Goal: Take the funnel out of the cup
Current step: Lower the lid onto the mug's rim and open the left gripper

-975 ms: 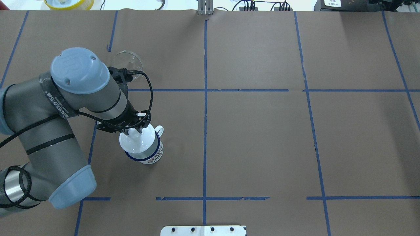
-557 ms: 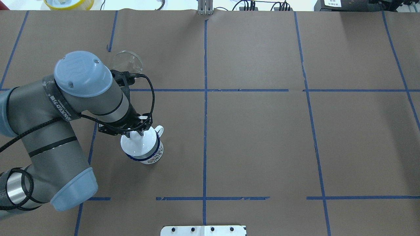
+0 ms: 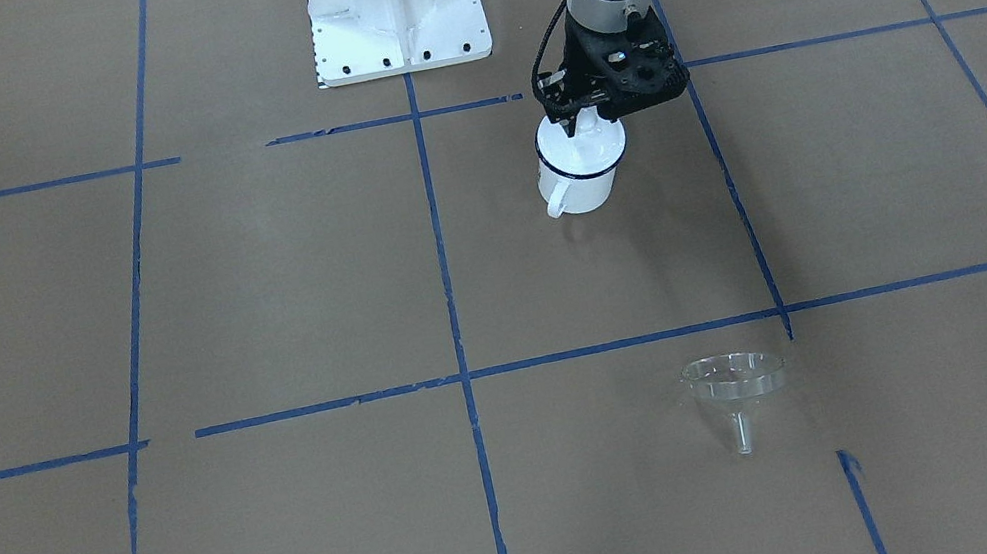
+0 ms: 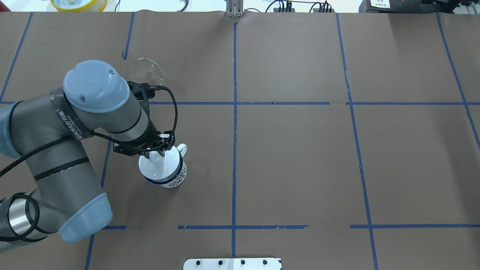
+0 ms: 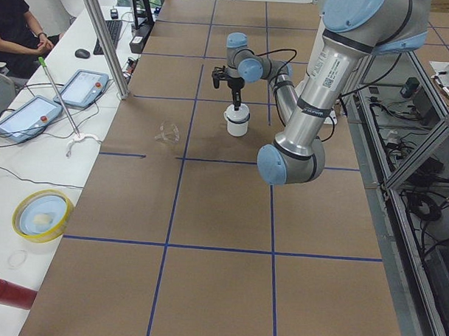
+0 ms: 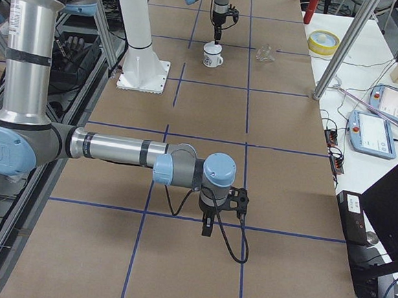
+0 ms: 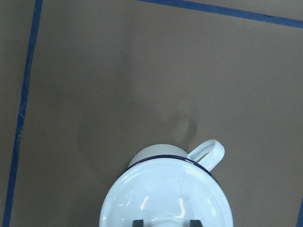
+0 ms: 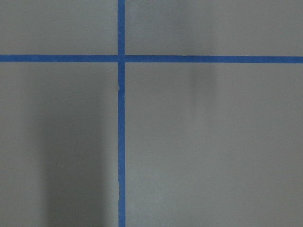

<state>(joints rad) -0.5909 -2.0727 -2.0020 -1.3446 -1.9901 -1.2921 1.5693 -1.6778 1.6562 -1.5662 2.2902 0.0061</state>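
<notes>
1. small clear see-through funnel (image 3: 735, 380): rests on the brown paper-covered bench (image 3: 252, 289), well apart from the mug.
2. white enamel mug with dark blue rim (image 3: 580, 184): upright, capped by a round white knobbed lid (image 7: 165, 194).
3. left hand (image 3: 580, 124): open around the lid's knob.
4. right hand (image 6: 207, 227): over the bench; cannot tell whether it is apart or together.

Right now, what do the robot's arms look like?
Both arms are thick grey tubes with rounded light blue caps at the joints. The left arm has black bands, printed lettering and a black braided cable looping to its black left gripper. The right arm looks the same, with a black right gripper and cable.
</notes>
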